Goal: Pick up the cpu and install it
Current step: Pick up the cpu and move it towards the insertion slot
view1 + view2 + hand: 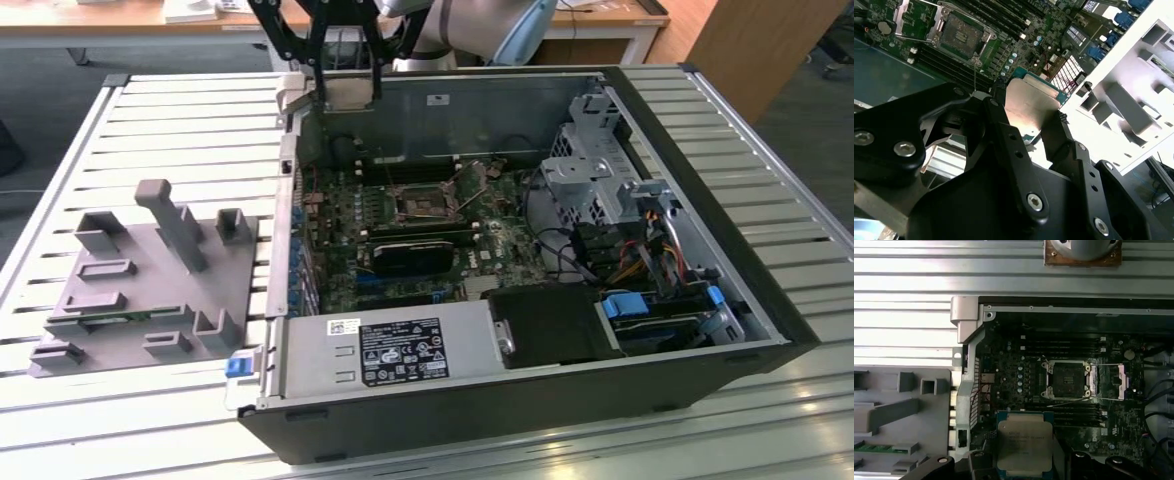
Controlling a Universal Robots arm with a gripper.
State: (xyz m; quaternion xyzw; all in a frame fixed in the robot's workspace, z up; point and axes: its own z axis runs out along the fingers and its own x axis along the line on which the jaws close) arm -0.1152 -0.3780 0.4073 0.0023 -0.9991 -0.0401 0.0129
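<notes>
My gripper hangs above the back left corner of the open computer case, shut on the cpu, a flat square chip with a pale metal top. In the second wrist view the cpu sits clamped between the two black fingers of the gripper. The first wrist view shows the cpu held face up, well above the motherboard. The processor socket lies bare in the middle of the board with its metal retention frame swung open, and the chip is off to one side of it, not over it.
A grey plastic fixture tray with upright posts lies on the slatted metal table at the exterior view's left. Inside the case are a black block, a power supply, a drive cage and loose cables.
</notes>
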